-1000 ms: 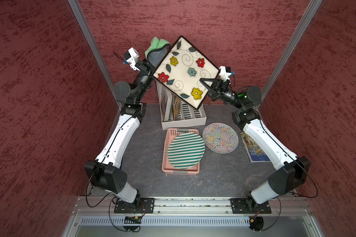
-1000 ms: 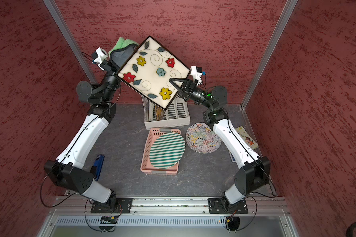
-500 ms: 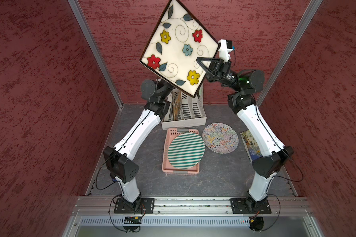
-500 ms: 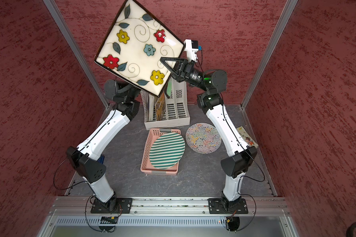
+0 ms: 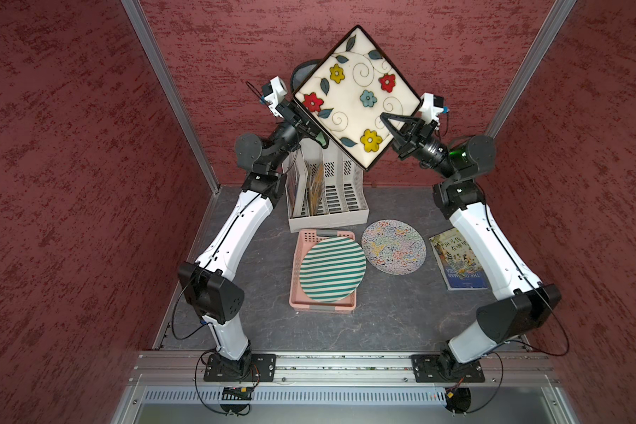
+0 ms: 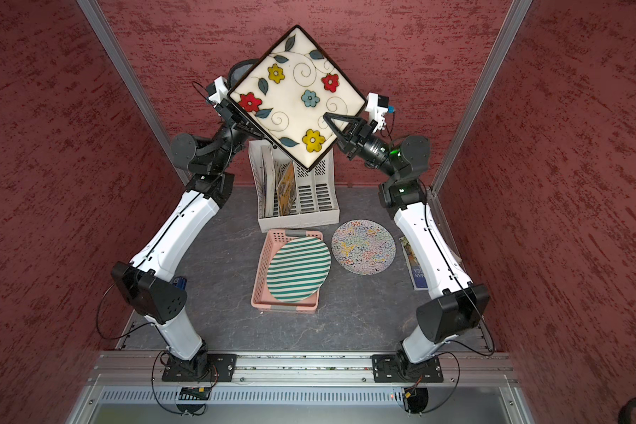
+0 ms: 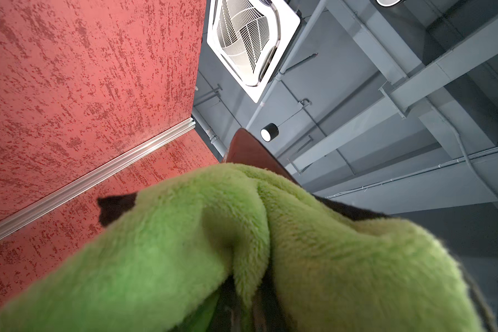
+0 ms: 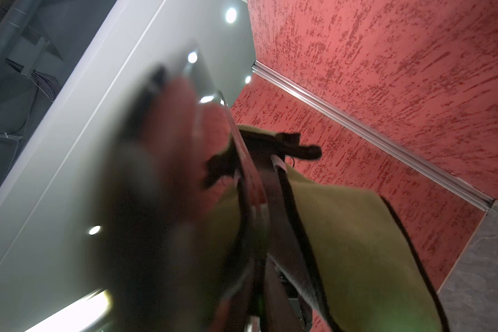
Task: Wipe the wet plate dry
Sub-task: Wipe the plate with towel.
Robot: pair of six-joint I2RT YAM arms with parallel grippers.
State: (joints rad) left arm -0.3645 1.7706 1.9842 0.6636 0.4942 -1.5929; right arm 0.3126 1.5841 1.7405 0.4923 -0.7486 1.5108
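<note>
Red textured walls enclose the dark table (image 5: 257, 279), above whose far edge the square floral plate (image 5: 357, 99) is held in the air, standing on one corner over the white file rack (image 5: 327, 220). The right pincer (image 5: 386, 122) pinches the plate's right edge. The left pincer (image 5: 318, 136) is pressed together on the green cloth (image 7: 242, 244), behind the plate's left edge.
</note>
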